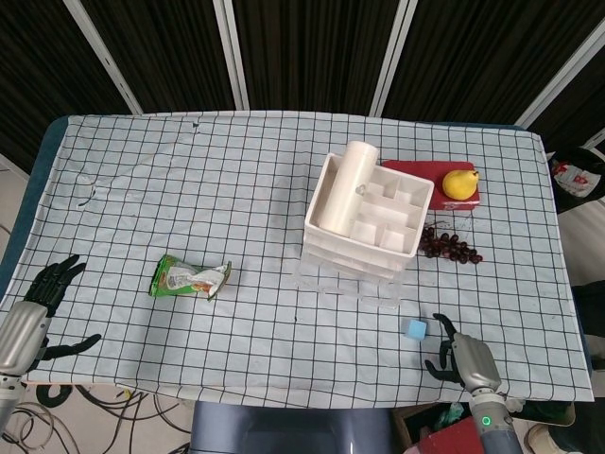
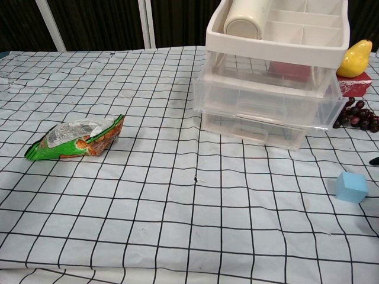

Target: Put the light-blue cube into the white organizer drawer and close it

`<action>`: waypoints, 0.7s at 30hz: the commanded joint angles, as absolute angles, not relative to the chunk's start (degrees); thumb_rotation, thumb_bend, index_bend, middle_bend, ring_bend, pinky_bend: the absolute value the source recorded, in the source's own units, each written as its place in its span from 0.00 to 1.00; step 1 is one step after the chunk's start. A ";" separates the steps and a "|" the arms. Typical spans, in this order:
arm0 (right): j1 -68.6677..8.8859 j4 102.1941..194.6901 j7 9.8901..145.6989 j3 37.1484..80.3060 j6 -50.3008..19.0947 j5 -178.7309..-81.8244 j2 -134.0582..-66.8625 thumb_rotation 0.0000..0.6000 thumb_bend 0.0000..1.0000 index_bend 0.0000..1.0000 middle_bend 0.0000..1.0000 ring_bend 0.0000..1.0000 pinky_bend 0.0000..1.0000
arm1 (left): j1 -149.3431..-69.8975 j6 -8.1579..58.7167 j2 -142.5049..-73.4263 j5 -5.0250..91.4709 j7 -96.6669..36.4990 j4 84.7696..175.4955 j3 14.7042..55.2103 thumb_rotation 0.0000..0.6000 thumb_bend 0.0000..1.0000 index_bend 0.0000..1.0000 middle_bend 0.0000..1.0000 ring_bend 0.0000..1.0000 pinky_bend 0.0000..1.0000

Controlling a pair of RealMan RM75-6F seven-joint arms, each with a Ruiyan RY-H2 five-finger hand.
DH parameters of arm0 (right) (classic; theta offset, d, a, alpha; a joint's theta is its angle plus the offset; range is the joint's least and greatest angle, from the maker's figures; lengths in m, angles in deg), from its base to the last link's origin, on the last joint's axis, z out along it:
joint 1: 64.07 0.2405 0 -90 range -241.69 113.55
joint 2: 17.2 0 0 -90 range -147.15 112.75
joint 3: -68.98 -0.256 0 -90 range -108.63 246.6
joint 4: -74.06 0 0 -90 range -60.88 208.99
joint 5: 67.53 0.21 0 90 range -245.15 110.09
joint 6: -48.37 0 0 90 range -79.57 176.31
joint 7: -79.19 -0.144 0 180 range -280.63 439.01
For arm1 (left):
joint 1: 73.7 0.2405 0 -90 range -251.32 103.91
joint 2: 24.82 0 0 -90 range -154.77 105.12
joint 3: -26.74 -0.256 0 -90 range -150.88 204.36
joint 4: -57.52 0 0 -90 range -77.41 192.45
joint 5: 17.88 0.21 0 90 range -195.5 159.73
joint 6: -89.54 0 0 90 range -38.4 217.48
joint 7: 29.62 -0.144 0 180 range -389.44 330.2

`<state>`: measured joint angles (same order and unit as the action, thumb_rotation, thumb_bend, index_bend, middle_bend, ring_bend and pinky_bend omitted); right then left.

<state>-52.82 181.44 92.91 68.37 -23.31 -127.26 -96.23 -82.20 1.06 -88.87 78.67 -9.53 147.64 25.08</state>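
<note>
So the cube is sitting loose on the cloth, just in front of the organizer and a bit toward its right corner, nothing touching it. The right hand is moving in just beside it, on the side away from the organizer and further right, so the cube lies forward and to the left of the fingers. Those fingers are spread and nothing is held. In the chest view only a dark fingertip is seen at the right edge, near the cube. The left hand is way off past the snack bag, far left of the organizer, also spread with nothing in it, so the right one is clearly the nearer pick. No long axis to worry about with a cube. A clear drawer is already pulled out, so none has to be pulled out first.
</note>
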 commanded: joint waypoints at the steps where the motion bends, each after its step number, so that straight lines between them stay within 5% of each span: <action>1: -52.16 180.11 93.62 67.36 -23.18 -126.93 -98.56 1.00 0.26 0.19 0.71 0.74 0.67 | -82.22 1.12 -88.85 78.63 -9.48 147.69 25.08 1.00 0.02 0.00 0.00 0.00 0.00; 21: -51.16 176.13 94.78 63.55 -22.71 -121.04 -103.23 1.00 0.30 0.31 0.71 0.74 0.67 | -82.30 1.62 -88.68 78.06 -9.10 148.01 25.08 1.00 0.02 0.00 0.00 0.00 0.00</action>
<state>-51.11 176.10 94.95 63.70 -22.75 -121.15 -103.29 -82.30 1.61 -88.68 78.07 -9.10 148.00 25.09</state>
